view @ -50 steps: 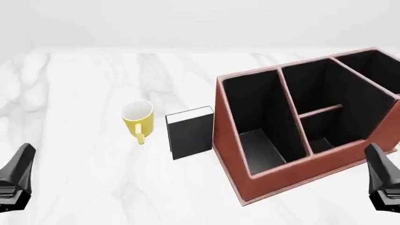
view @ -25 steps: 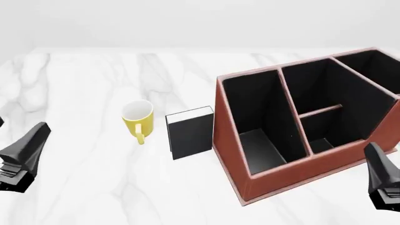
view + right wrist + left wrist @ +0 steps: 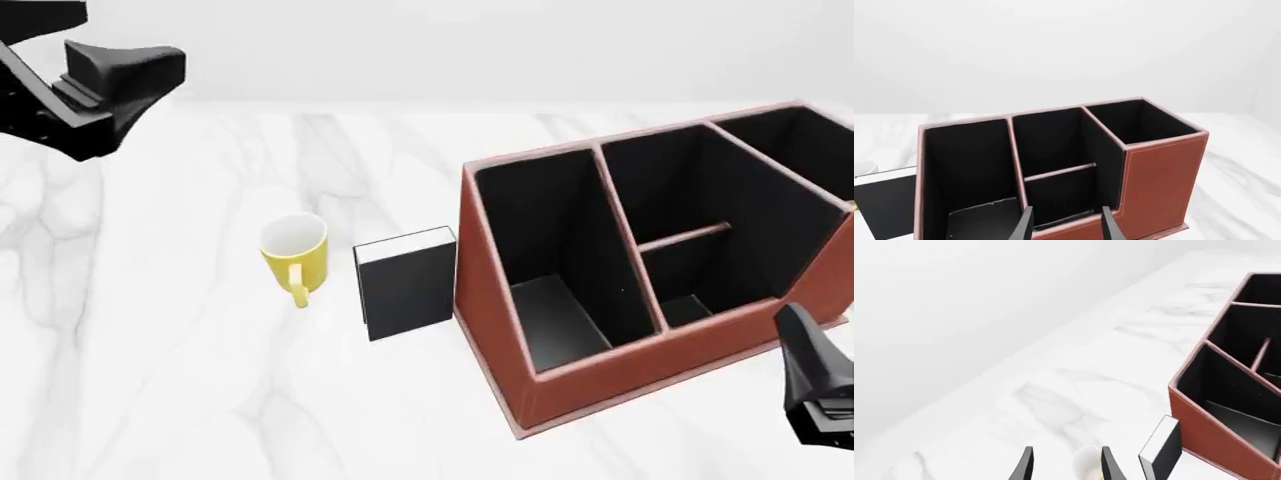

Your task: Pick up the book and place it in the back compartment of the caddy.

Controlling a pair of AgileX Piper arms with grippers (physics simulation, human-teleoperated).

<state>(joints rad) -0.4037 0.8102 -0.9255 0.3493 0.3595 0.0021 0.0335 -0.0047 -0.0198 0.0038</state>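
Observation:
The black book (image 3: 407, 285) with white page edges stands upright on the marble table between the yellow mug (image 3: 294, 252) and the red-brown caddy (image 3: 497, 330). The caddy's middle column is split in two. The short cell behind the low rim, the back compartment (image 3: 690, 283), holds nothing. My left gripper (image 3: 144, 66) hangs high over the table's far left, well away from the book, open and holding nothing. My right gripper (image 3: 811, 385) sits low at the caddy's near right corner, open and holding nothing. The right wrist view faces the caddy (image 3: 1161, 175), the back compartment (image 3: 1061, 192) and the book (image 3: 884, 202).
In the left wrist view the book (image 3: 1161, 447) stands by the caddy's (image 3: 1207, 432) wall, and the mug (image 3: 1089, 462) shows between the open fingers of my left gripper (image 3: 1067, 467). The marble table (image 3: 200, 380) stretches wide on the left. My right gripper (image 3: 1067, 227) points at the caddy's low rim.
My left gripper has risen from low at the near left edge to high at the far left of the front view. The right gripper, book, mug and caddy have not moved.

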